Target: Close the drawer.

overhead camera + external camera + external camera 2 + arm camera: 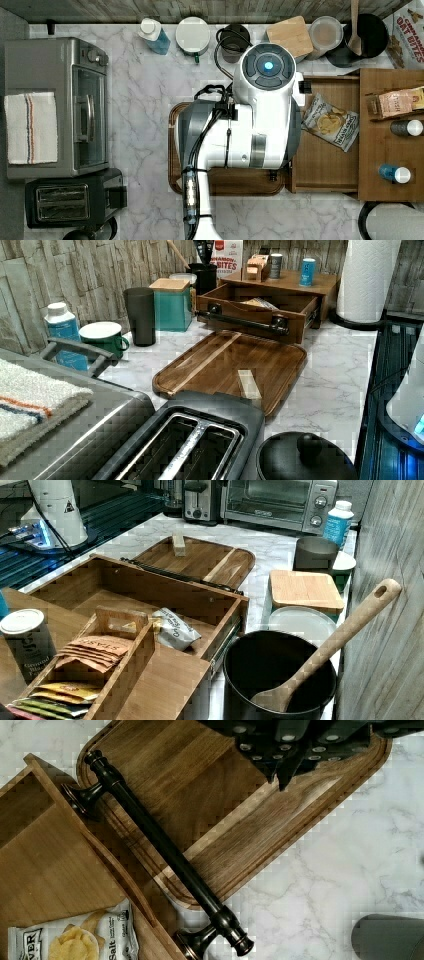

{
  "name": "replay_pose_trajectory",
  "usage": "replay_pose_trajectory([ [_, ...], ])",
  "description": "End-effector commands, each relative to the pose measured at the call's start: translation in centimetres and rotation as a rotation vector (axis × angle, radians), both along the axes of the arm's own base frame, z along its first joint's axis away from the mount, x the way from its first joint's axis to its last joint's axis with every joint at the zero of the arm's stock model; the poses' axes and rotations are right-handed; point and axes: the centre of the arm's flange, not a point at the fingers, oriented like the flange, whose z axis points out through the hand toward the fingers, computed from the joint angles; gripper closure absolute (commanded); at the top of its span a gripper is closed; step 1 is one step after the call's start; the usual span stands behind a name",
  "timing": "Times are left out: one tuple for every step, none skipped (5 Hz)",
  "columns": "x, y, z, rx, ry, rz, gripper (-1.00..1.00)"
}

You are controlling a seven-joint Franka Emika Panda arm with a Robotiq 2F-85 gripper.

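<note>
Wooden box drawer (150,587) open, black bar handle (165,847).

The drawer (260,310) stands pulled out of its cabinet (390,165), its handle (165,852) hanging over the edge of the tray (235,367) that lies on the counter (140,125) before it. A chip bag (332,122) lies in the drawer. On the cabinet top stand two cans (400,174) and a tea-bag caddy (95,670). In the top view, the toaster oven (55,105) sits at the top view's left with a towel (30,127) on it, and the toaster (70,197) is just below it. Along the back wall stand a bottle (155,35), a mug (192,35), a cup (232,42), a lidded box (290,35) and a pot (277,680) with a spoon (340,630) in it. The arm (260,105) hangs over the tray.
</note>
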Motion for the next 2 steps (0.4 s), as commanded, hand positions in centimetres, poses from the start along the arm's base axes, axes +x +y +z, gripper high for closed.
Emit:
replay_pose_trajectory([
  [-0.2, -0.3, -0.5, 0.000, 0.010, -0.005, 1.00],
  [-1.3, 1.0, -1.6, 0.014, -0.019, 0.200, 1.00],
])
